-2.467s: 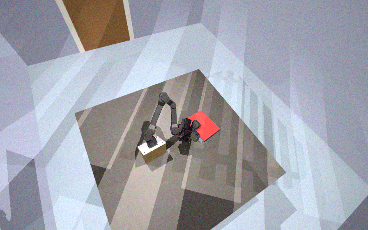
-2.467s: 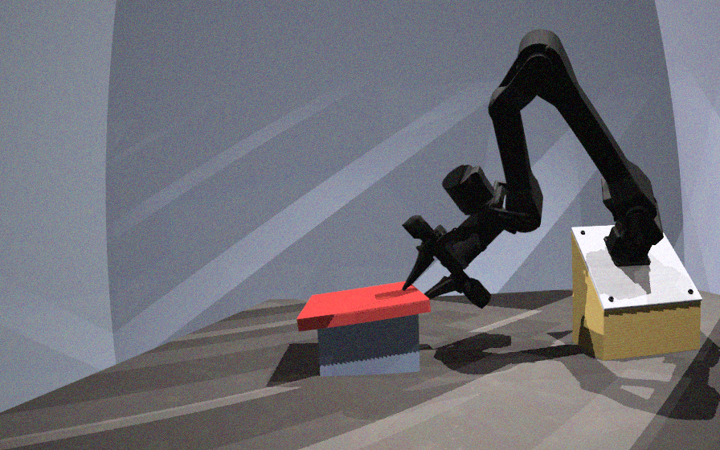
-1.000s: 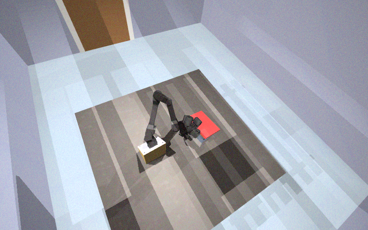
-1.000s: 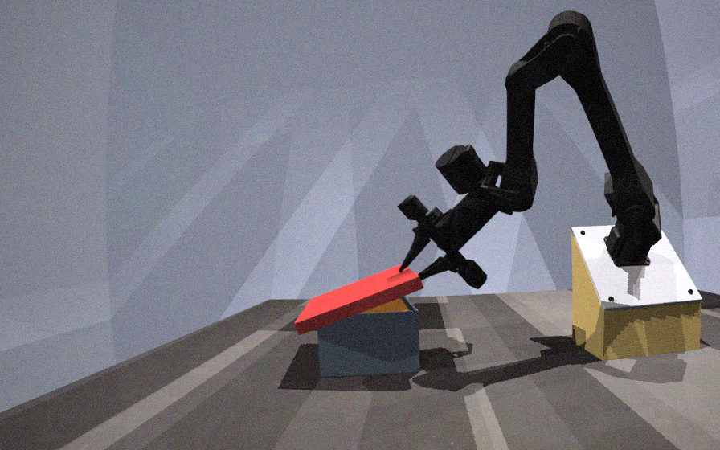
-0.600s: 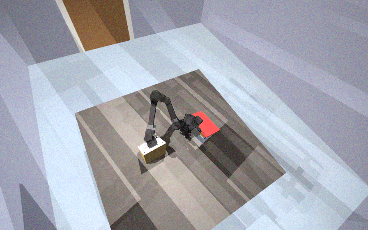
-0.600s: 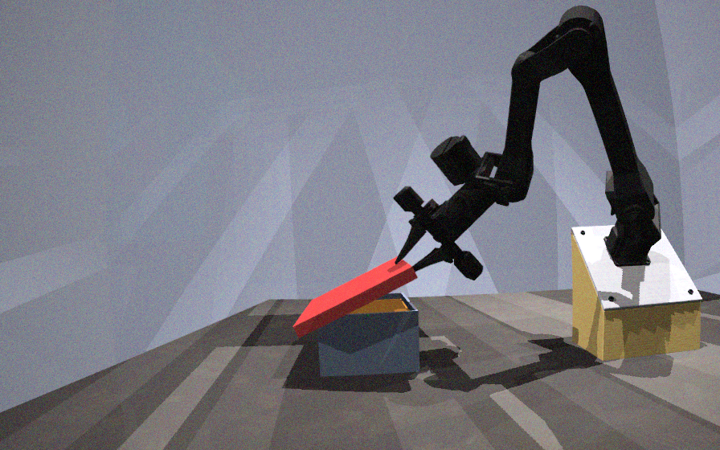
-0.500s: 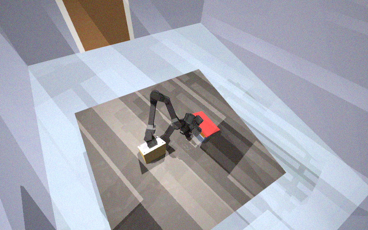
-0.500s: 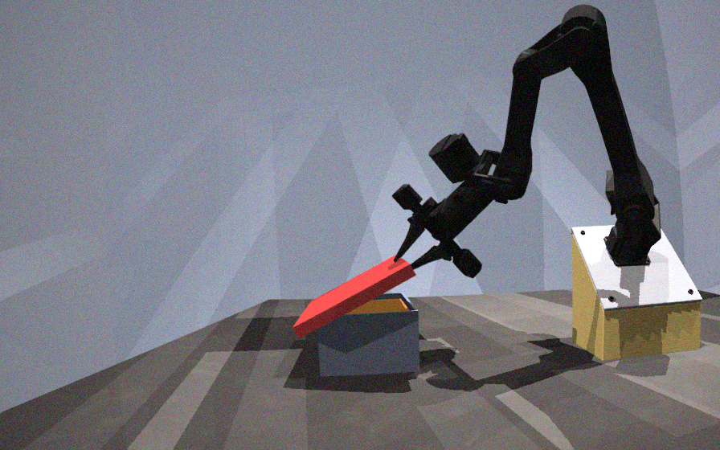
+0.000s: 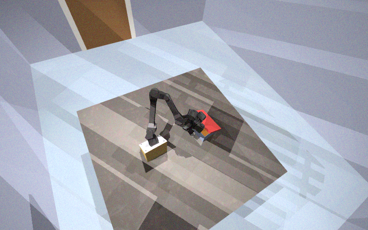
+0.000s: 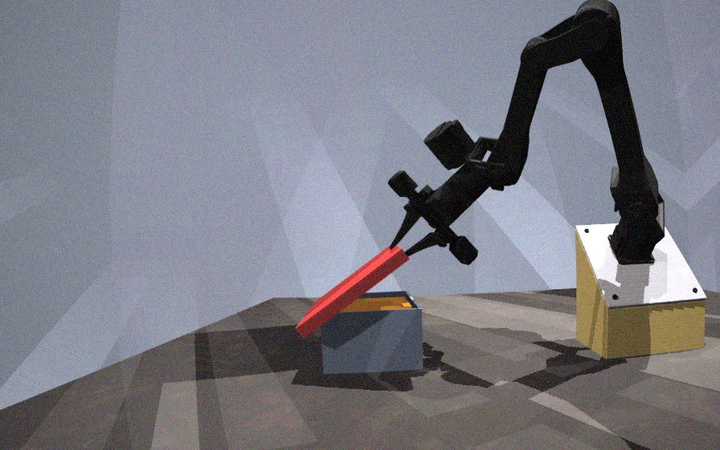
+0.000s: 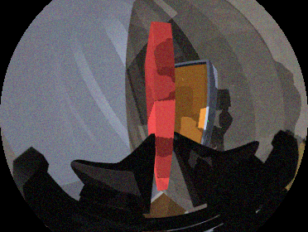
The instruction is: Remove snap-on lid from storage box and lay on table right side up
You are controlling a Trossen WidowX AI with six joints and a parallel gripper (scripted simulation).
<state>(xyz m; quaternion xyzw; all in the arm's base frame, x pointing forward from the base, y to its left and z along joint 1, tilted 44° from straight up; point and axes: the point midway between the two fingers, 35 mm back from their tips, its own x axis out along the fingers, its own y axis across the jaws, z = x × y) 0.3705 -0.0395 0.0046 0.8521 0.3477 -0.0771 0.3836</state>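
A red lid (image 9: 211, 123) (image 10: 353, 288) (image 11: 163, 120) is tilted steeply over the storage box, its edge nearest the arm's base raised and its far edge low, beyond the box's far wall. The blue-grey storage box (image 9: 208, 136) (image 10: 371, 341) (image 11: 211, 83) stands upright on the table, its orange inside showing through the gap under the lid. My gripper (image 10: 398, 251) (image 11: 163, 136) is shut on the lid's raised edge, one finger on the top face and one below. In the top view the fingertips are hidden by the gripper's own body. In the exterior view the lid overlaps the box's far rim; contact there is not certain.
The arm's base stands on a wooden block (image 9: 157, 151) (image 10: 656, 329) with a white sloped top plate, to the left of the box in the top view. The brown table (image 9: 189, 189) (image 10: 239, 408) extends around both, under patchy light and shadows.
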